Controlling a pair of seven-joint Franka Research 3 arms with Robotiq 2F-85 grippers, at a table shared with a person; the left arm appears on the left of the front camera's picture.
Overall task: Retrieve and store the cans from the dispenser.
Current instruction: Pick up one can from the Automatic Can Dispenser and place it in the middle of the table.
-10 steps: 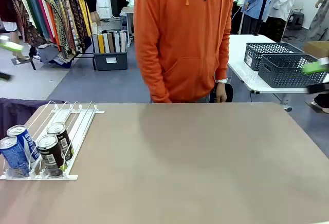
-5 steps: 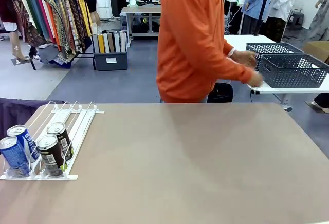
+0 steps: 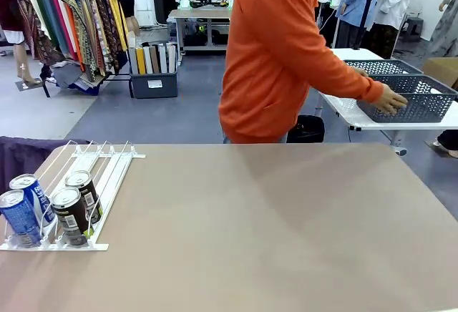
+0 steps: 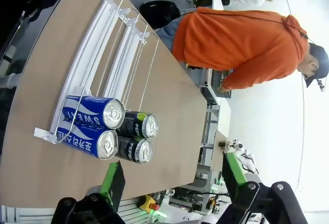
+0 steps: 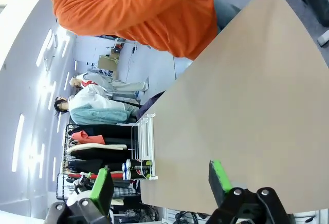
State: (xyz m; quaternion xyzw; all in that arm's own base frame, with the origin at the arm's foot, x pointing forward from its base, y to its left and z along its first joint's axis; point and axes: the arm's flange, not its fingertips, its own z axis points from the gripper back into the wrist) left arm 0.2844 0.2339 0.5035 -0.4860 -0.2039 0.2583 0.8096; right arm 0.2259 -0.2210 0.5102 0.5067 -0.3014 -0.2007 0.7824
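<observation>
Two blue-and-white cans (image 3: 21,210) and two dark cans (image 3: 74,210) stand at the low front end of the dispenser (image 3: 111,172), at the table's front left. From above, the left wrist view shows the blue cans (image 4: 88,126) and the dark cans (image 4: 136,136) standing at the dispenser's (image 4: 100,49) front end. My left gripper (image 4: 172,178) hangs open well above them, holding nothing. My right gripper (image 5: 160,183) is open and empty, high over the table, with the cans (image 5: 134,168) and dispenser (image 5: 145,134) far off.
A person in an orange hoodie (image 3: 275,54) stands at the table's far edge, turned right, with a hand (image 3: 390,101) on a dark grey lattice basket (image 3: 415,97) on a white side table. The brown tabletop (image 3: 272,219) stretches wide to the right of the dispenser.
The person has turned and reached right to the grey basket. Both grippers, blurred at the picture's edges a second ago, have moved out of the front view. The cans have not moved.
</observation>
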